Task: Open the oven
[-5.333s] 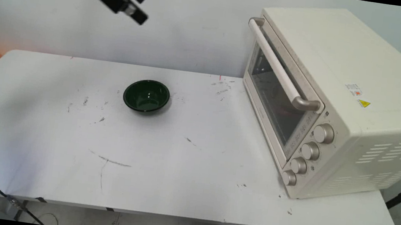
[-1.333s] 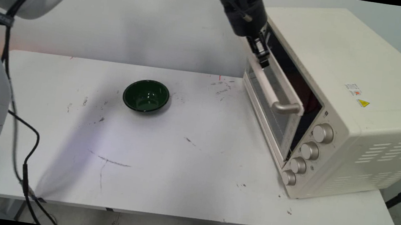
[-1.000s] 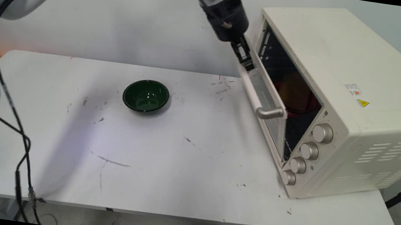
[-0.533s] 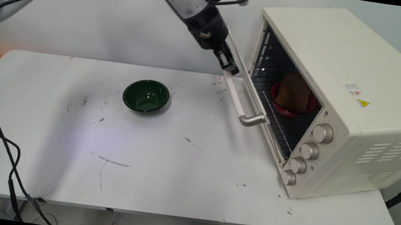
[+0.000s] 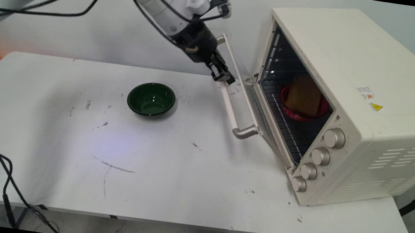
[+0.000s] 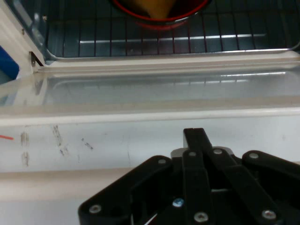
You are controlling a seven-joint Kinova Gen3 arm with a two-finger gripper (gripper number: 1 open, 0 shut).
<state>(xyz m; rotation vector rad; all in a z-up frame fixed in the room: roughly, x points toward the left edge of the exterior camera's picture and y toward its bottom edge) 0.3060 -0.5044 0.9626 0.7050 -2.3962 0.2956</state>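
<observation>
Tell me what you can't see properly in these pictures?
- The gripper in the main view: too small to tell just where its shut fingers touch the door.
- In the hand view, the linkage hides the fingertips.
- The brown food in the red bowl: dim oven and top edge hide what it is.

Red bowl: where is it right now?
In the main view, the red bowl sits on the wire rack inside the open toaster oven, at the table's right, holding a brown loaf-like item.
</observation>
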